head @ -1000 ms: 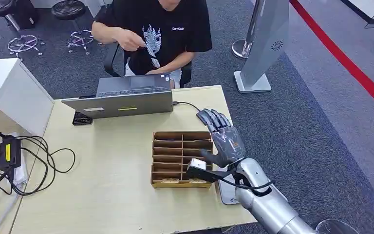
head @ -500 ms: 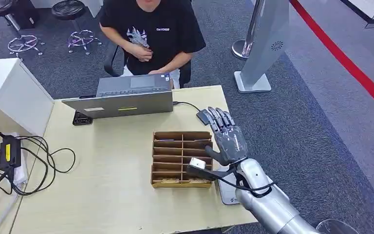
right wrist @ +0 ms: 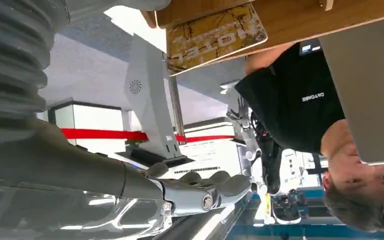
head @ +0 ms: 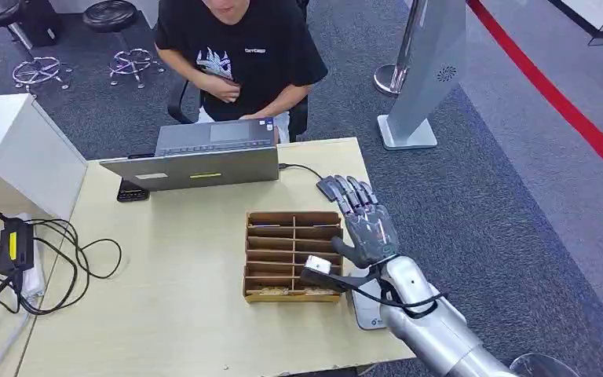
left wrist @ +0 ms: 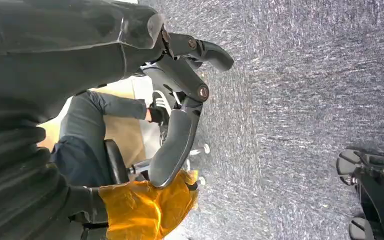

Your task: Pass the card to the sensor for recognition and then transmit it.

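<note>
My right hand (head: 367, 228) hovers, fingers spread and empty, over the tray (head: 292, 255); reaching down, I might jam against a divider, missing the card (right wrist: 215, 35)

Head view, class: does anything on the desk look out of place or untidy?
Mostly tidy. The cables at the desk's left edge lie in a loose tangle. The card tray sits square, and the right robot hand is open beside it.

The robot's right arm (head: 432, 326) covers most of the white sensor pad (head: 367, 312) on the table. The top edge cuts off the person (head: 239, 55) at the head. The card (right wrist: 215, 36) with whitish writing lies near the right wrist picture's edge
</note>
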